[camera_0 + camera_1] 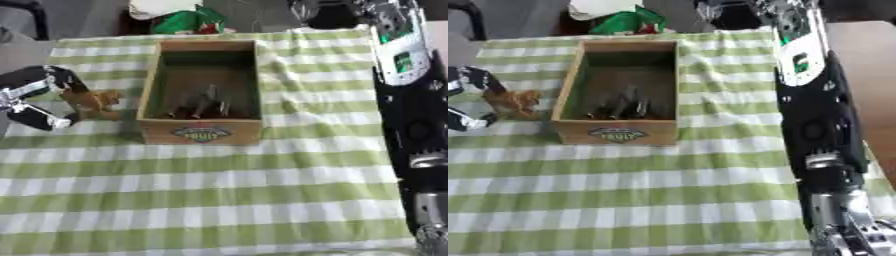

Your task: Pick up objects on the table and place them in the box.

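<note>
Now your left hand (39, 97) is open around the brown toy animal (94, 102), just left of the wooden box (149, 85). Grip it and lift it above the wall before crossing, then release beside the dark figure (203, 102) inside.

Left hand (39, 97) at left edge, mid-height, black with silver parts, fingers and thumb open round small brown toy (94, 102), not yet pinching it. Wrist and forearm cut off by frame edge. Right arm (815, 115) down right side, top to bottom corner: white-and-green panel up top, black housing mid, silver joints lower. Right hand (855, 235) at top edge, right of centre, mostly cropped, finger state unreadable. Arms well apart, no contact between them.
</note>
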Tool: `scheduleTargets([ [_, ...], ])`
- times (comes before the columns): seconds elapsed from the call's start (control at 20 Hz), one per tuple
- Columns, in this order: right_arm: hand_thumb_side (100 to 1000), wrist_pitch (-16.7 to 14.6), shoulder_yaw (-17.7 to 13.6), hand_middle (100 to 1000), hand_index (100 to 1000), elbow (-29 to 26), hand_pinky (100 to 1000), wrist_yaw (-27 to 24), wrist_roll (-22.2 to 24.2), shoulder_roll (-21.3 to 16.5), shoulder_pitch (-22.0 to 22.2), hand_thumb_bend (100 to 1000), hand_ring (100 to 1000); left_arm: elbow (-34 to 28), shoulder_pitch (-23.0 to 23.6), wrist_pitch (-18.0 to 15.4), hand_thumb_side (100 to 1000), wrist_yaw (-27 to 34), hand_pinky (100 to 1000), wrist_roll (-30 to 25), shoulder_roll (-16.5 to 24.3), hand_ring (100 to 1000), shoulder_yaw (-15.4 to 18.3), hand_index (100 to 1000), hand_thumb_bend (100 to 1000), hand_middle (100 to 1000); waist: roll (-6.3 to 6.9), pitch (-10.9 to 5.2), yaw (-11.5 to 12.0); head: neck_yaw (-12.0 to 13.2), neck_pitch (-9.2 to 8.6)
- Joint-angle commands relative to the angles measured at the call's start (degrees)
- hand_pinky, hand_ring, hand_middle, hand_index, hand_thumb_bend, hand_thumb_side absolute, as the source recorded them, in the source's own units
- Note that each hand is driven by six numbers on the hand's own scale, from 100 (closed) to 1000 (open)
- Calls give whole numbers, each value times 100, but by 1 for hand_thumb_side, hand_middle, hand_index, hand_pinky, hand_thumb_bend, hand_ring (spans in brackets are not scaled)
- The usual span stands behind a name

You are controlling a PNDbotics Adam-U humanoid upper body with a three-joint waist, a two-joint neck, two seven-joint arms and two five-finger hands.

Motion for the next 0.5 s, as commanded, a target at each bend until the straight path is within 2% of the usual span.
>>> scheduleTargets([
  [0.05,198,-9,-16,725,864,-112,837,-58,8,-89,-111,100,728,10,-92,-22,100,-186,790,195,54,791,78,799,311,722,0,-78,8,6,22],
  [0.2,200,-10,-18,723,863,-99,837,-57,11,-83,-106,100,727,-83,-138,-9,100,-437,801,473,7,795,148,801,330,728,-11,-69,6,-4,17],
  [0.5,200,-15,-20,722,858,-86,837,-56,9,-75,-108,100,727,-97,-143,-52,100,-928,820,1055,-55,807,116,803,311,729,-16,-56,-5,-3,10],
])
